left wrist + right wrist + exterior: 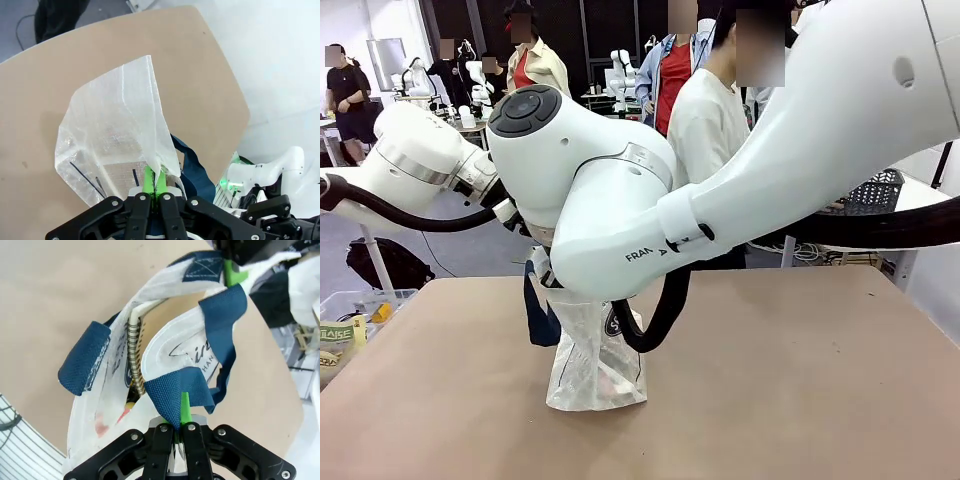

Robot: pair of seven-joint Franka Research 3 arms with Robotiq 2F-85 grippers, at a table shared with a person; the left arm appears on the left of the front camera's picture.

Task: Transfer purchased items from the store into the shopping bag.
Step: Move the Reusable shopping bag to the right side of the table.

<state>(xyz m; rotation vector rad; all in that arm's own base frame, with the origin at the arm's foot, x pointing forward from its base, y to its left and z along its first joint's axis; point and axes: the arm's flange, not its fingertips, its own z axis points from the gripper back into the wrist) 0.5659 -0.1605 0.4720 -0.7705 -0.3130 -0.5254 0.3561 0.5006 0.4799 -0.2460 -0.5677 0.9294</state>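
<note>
Tan bench (800, 380) carries the shopping bag (595, 370); left tool (154, 186) pinches its rim, right tool (180, 426) clamps its navy handle (172, 392).

Robotics lab or demonstration hall: plain brown table (800, 380), people standing (705, 120) at 12 o'clock, further white robot equipment (620, 65) on tables behind them.

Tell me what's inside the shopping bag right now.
Inside the shopping bag a spiral-bound notebook stands upright, with something red showing through the plastic; anything lower is hidden.
</note>
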